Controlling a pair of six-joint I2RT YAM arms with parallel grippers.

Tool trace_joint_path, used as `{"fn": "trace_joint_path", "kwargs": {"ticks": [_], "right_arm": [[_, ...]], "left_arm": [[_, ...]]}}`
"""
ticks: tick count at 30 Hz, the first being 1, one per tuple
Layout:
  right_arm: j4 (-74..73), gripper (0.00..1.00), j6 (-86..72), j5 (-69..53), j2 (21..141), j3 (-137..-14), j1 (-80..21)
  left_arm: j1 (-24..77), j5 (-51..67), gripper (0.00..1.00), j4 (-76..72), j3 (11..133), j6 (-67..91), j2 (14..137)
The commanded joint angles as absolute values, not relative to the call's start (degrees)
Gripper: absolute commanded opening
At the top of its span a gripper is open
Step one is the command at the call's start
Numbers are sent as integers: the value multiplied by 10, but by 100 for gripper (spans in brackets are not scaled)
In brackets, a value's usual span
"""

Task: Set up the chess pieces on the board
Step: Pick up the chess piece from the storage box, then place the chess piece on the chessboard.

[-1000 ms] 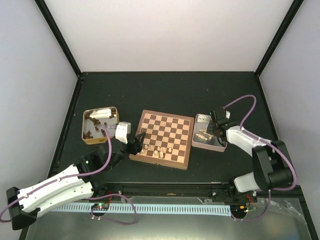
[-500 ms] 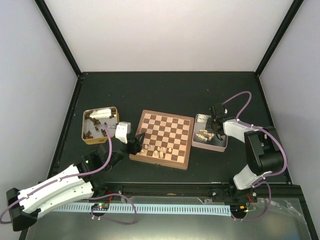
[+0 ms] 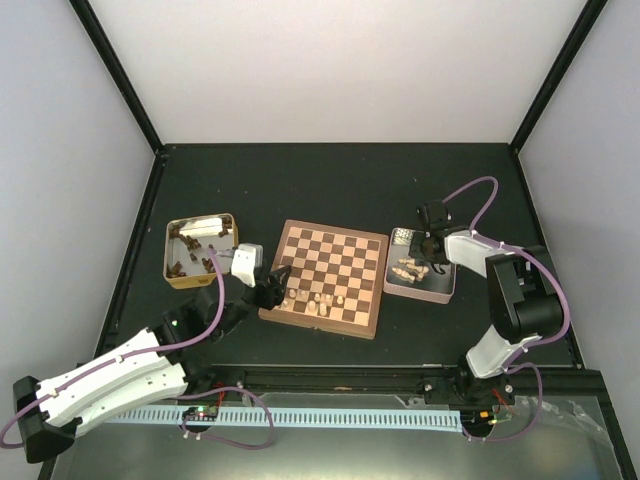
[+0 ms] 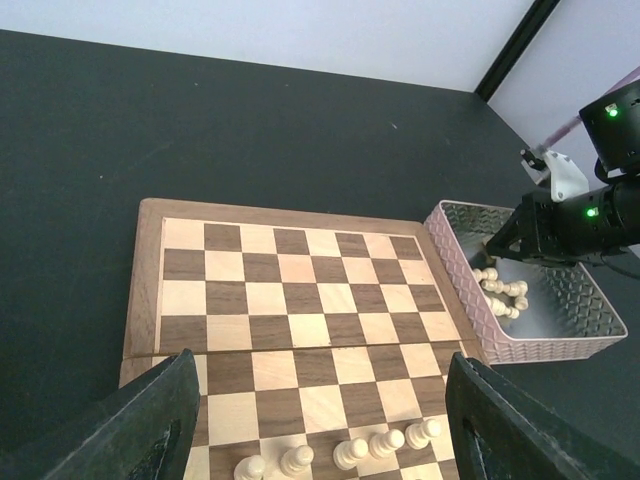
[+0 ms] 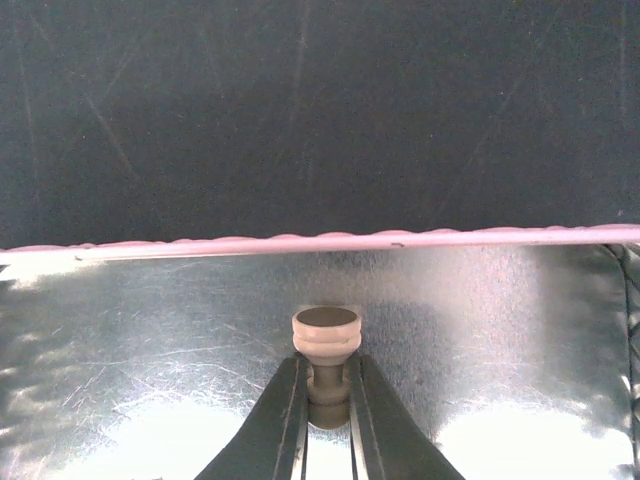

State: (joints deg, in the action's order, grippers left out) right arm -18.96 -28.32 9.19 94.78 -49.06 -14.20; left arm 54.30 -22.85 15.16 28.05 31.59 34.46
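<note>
Now, right gripper point(image 5: 328, 385): closed on the stem of a pale piece point(image 5: 326, 335), inside the pink tin point(image 5: 300, 240).
Left gripper point(image 4: 320, 365): wide open, over the near left part of the board point(image 4: 150, 290).
Board: flat on the desk point(image 3: 330, 180), between two tins.
Standing pieces point(image 4: 350, 452): few pale ones, in the near rows of the board.
Dark pieces point(image 3: 186, 237): in the gold tin point(image 3: 167, 255), left of the board.

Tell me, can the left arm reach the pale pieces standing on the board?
Probably yes. The left claw hangs open at the near-left corner of the board, the pale pieces stand right ahead of it, and nothing lies between them.
</note>
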Motion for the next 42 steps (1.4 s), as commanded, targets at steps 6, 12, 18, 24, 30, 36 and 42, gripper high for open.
{"fn": "trace_joint_path", "kwargs": {"ticks": [6, 12, 18, 24, 30, 36, 42], "right_arm": [[-197, 4, -267, 61, 889, -480, -140], [-146, 5, -238, -33, 787, -438, -148], [-61, 5, -191, -151, 712, -395, -207], [26, 5, -139, -208, 668, -374, -304], [55, 5, -101, -258, 668, -387, -364], [37, 6, -64, -278, 681, -421, -411], [35, 6, -58, -276, 686, -435, -431]], "left_arm": [[538, -201, 71, 150, 295, 320, 346], [524, -132, 72, 136, 317, 347, 386], [477, 7, 73, 126, 377, 408, 470], [431, 137, 74, 56, 397, 478, 530], [403, 210, 74, 1, 398, 516, 579], [387, 282, 76, -25, 417, 528, 619], [378, 317, 69, -50, 413, 559, 646]]}}
